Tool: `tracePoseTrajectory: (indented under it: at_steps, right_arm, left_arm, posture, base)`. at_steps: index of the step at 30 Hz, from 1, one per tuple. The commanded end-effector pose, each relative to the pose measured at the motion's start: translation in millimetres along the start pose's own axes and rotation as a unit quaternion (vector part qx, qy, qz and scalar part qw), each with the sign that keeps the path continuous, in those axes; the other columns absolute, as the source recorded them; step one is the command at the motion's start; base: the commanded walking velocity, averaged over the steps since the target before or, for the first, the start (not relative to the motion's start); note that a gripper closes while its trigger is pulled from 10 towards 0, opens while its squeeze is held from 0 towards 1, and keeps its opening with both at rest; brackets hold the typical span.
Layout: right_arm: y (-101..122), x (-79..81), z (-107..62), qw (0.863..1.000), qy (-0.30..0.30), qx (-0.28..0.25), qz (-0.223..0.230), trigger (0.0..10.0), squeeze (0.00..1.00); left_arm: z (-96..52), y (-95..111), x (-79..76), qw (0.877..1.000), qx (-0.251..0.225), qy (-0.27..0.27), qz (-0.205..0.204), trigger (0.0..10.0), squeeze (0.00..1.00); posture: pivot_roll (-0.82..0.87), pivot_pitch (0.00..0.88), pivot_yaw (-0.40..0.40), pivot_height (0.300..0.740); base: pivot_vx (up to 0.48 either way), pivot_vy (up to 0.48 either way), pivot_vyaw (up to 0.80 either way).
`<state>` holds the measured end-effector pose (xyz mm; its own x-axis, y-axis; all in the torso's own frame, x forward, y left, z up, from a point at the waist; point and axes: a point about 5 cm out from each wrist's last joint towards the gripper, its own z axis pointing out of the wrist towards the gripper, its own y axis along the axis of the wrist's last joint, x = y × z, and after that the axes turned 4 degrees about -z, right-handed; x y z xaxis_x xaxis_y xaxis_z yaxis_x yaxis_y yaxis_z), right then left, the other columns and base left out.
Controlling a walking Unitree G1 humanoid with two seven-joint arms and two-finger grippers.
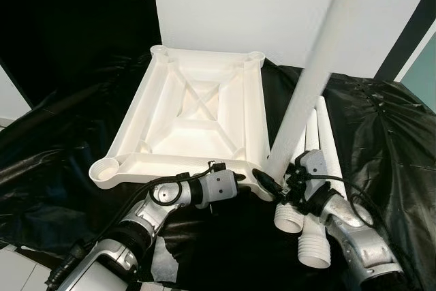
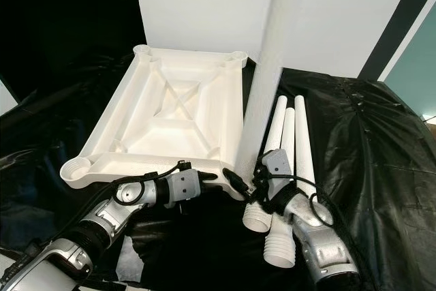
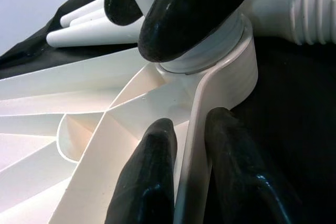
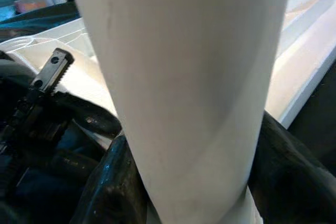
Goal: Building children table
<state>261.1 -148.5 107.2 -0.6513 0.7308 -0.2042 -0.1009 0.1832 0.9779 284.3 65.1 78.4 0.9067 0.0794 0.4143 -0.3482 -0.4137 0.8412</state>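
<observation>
Leg-fitting step: your right gripper point(image 1: 278, 183) clenches long white plastic leg point(image 1: 310, 80) upright in corner socket; left gripper point(image 1: 243, 191) pinches upturned white ribbed plastic tabletop point(image 1: 197, 110) rim (steadying). Next: twist leg home, keep vert.

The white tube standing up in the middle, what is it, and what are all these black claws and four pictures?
It is a table leg. A walking robot is building a small table. The top two pictures come from cameras in its head, looking down. The bottom two come from cameras on its wrists, so things look huge and close.

The black claws are its grippers. The right gripper is shut around the standing leg, whose bottom end sits in a round corner socket of the tabletop. The tabletop lies upside down on a black sheet, so you see its ribs. The left gripper pinches the tabletop's edge beside that socket.

Three spare legs lie on the sheet next to the tabletop.
</observation>
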Motion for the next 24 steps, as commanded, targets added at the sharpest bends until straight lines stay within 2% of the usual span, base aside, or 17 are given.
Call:
tracePoseTrajectory:
  at_steps: [1, 3, 6, 7, 8, 9, 10, 12, 13, 18, 19, 20, 21, 22, 24]
  right_arm:
    - [-7, -6.9, -10.3, 0.999, 0.009, 0.035, -0.004, 0.0, 0.00]
    - [-12, -0.6, -10.5, 0.999, 0.025, 0.048, 0.002, 0.0, 0.00]
    - [-17, 7.7, -8.6, 0.998, 0.018, 0.057, 0.010, 0.0, 0.00]
    - [-22, 14.4, -4.7, 0.998, -0.023, 0.059, 0.016, 0.0, 0.00]
    - [-22, 14.4, -4.7, 0.998, -0.023, 0.059, 0.016, 0.0, 0.00]
    - [-25, 17.6, -1.2, 0.995, -0.088, 0.054, 0.019, 0.0, 0.00]
    - [-25, 17.6, -1.2, 0.995, -0.088, 0.054, 0.019, 0.0, 0.00]
    - [-19, 20.7, -0.1, 0.979, -0.199, -0.011, 0.031, 0.0, 0.00]
    - [-20, 18.3, -1.2, 0.973, -0.231, -0.020, 0.023, 0.0, 0.00]
    - [-20, 10.4, -1.4, 0.968, -0.252, -0.021, 0.014, 0.0, 0.00]
    - [-19, 5.9, -1.0, 0.968, -0.250, -0.013, 0.011, 10.0, 0.00]
    - [-19, 5.9, -1.0, 0.968, -0.250, -0.013, 0.011, 10.0, 0.00]
    - [-20, 1.7, -1.5, 0.969, -0.245, -0.006, 0.019, 10.0, 0.15]
    - [-21, -1.8, -2.6, 0.970, -0.242, 0.000, 0.025, 10.0, 1.00]
    - [-21, -1.8, -2.6, 0.970, -0.242, 0.000, 0.025, 10.0, 1.00]
  left_arm:
    - [-1.3, -23, -31.1, 0.992, 0.060, -0.108, -0.020, 10.0, 0.00]
    - [-1.3, -23, -30.6, 0.992, 0.060, -0.107, -0.019, 10.0, 0.00]
    - [-1.5, -23, -30.3, 0.992, 0.059, -0.106, -0.019, 10.0, 0.00]
    - [-1.7, -23, -30.0, 0.993, 0.059, -0.104, -0.020, 10.0, 0.00]
    - [-1.7, -23, -30.0, 0.993, 0.059, -0.104, -0.020, 10.0, 0.00]
    - [-1.9, -23, -29.9, 0.993, 0.059, -0.103, -0.020, 10.0, 0.00]
    - [-1.9, -23, -29.9, 0.993, 0.059, -0.103, -0.020, 10.0, 0.00]
    - [-1.8, -23, -30.9, 0.993, 0.058, -0.103, -0.022, 10.0, 0.00]
    - [-1.3, -23, -31.9, 0.993, 0.058, -0.105, -0.023, 10.0, 0.00]
    - [-0.8, -23, -33.1, 0.992, 0.057, -0.109, -0.022, 10.0, 0.00]
    - [-1.1, -23, -32.6, 0.992, 0.058, -0.109, -0.022, 10.0, 0.00]
    - [-1.1, -23, -32.6, 0.992, 0.058, -0.109, -0.022, 10.0, 0.00]
    - [-1.8, -23, -32.2, 0.992, 0.059, -0.109, -0.021, 10.0, 0.00]
    - [-2.5, -24, -32.4, 0.992, 0.060, -0.108, -0.022, 10.0, 0.00]
    - [-2.5, -24, -32.4, 0.992, 0.060, -0.108, -0.022, 10.0, 0.00]
  posture:
    - [0.07, 0.000, -0.052, 0.740]
    - [0.08, 0.000, -0.054, 0.740]
    - [0.08, 0.000, -0.056, 0.740]
    - [0.08, 0.000, -0.059, 0.740]
    - [0.08, 0.000, -0.059, 0.740]
    - [0.08, 0.000, -0.061, 0.740]
    - [0.08, 0.000, -0.061, 0.740]
    - [0.08, 0.000, -0.055, 0.740]
    - [0.08, 0.000, -0.053, 0.740]
    - [0.08, 0.000, -0.050, 0.740]
    - [0.08, 0.000, -0.049, 0.740]
    - [0.08, 0.000, -0.049, 0.740]
    - [0.08, 0.000, -0.049, 0.740]
    - [0.08, 0.000, -0.047, 0.740]
    - [0.08, 0.000, -0.047, 0.740]
  base:
    - [0.000, 0.000, 0.00]
    - [0.000, 0.000, 0.00]
    - [0.000, 0.000, 0.00]
    - [0.000, 0.000, 0.00]
    - [0.000, 0.000, 0.00]
    - [0.000, 0.000, 0.00]
    - [0.000, 0.000, 0.00]
    - [0.000, 0.000, 0.00]
    - [0.000, 0.000, 0.00]
    - [0.000, 0.000, 0.00]
    - [0.000, 0.000, 0.00]
    - [0.000, 0.000, 0.00]
    - [0.000, 0.000, 0.00]
    - [0.000, 0.000, 0.00]
    - [0.000, 0.000, 0.00]
